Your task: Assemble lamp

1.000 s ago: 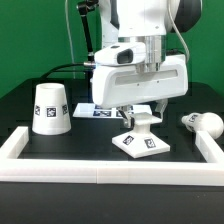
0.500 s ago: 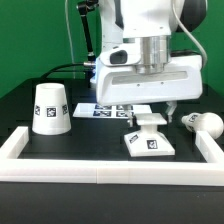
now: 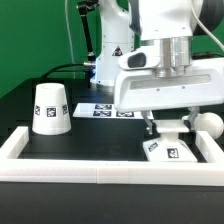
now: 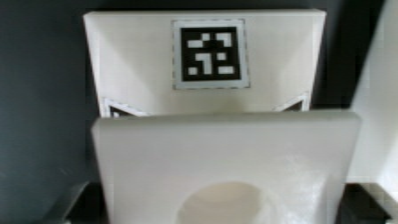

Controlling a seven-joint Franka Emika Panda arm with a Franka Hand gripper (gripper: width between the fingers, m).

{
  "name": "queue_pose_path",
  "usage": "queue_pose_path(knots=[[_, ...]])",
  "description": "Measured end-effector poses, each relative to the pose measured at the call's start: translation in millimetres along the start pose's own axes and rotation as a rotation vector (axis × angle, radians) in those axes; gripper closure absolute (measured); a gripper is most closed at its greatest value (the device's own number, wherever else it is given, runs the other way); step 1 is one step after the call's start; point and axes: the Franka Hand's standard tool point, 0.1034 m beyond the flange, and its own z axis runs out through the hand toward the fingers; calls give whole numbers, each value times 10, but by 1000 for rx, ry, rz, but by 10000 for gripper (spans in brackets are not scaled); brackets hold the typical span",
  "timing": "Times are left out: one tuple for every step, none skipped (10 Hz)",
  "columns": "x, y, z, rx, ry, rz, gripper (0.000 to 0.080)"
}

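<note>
While the gripper point(image 3: 167, 128) clamps the lamp base point(image 3: 170, 152) in the white frame's point(image 3: 100, 170) corner at the exterior view's right, the bulb point(image 3: 208, 123) lies just beside it. The shade point(image 3: 50, 108) stands well apart on the black surface point(image 3: 95, 135), before a green backdrop point(image 3: 30, 40).

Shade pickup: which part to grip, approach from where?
Likely across its narrow upper end, from straight above. The shade stands wide end down at the exterior view's left, apart from other parts, and its walls taper upward, so the span is smallest there. The gripper is shut on the base now.
</note>
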Motion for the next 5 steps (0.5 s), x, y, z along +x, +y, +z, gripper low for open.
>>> queue_pose_path(knots=[[99, -71, 20, 3, 15, 19, 265], [152, -109, 32, 5, 35, 14, 265], [186, -141, 38, 7, 53, 12, 265], [220, -143, 40, 7, 58, 16, 265], [243, -146, 42, 6, 61, 29, 265]])
